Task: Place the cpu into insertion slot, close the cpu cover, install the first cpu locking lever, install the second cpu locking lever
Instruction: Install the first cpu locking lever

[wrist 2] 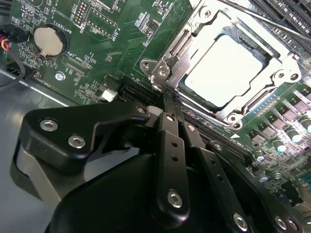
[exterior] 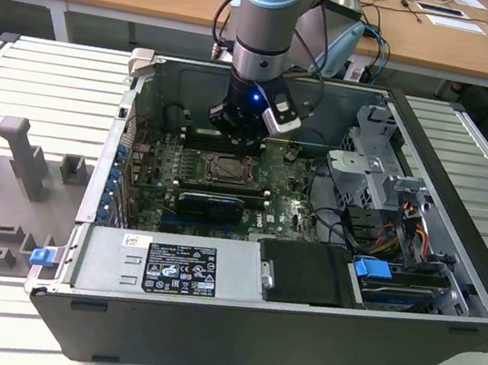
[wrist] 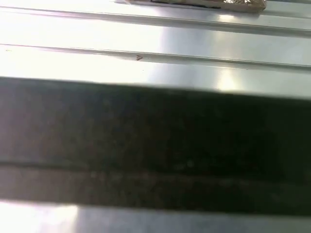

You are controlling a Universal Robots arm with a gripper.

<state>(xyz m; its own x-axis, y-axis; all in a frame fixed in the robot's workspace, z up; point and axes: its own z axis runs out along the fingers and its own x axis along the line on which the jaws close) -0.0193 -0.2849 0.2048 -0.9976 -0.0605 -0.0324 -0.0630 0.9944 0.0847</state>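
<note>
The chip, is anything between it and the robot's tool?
Nothing visible is. In the second wrist view the chip already lies in its socket with the metal cover down around it. The shut tool sits right at the socket's corner, with bare green board beside it.

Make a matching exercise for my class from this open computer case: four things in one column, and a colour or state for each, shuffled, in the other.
Things:
1. cpu
2. cpu cover
3. coin battery
4. gripper

Descriptions:
A. round and silvery, set in a black ring on the green board
B. black fingers together, tips at a corner of the socket
C. pale square face, lying flat in the insertion slot
D. silvery frame lying around the chip

Pairs: 1-C, 2-D, 3-A, 4-B
</note>
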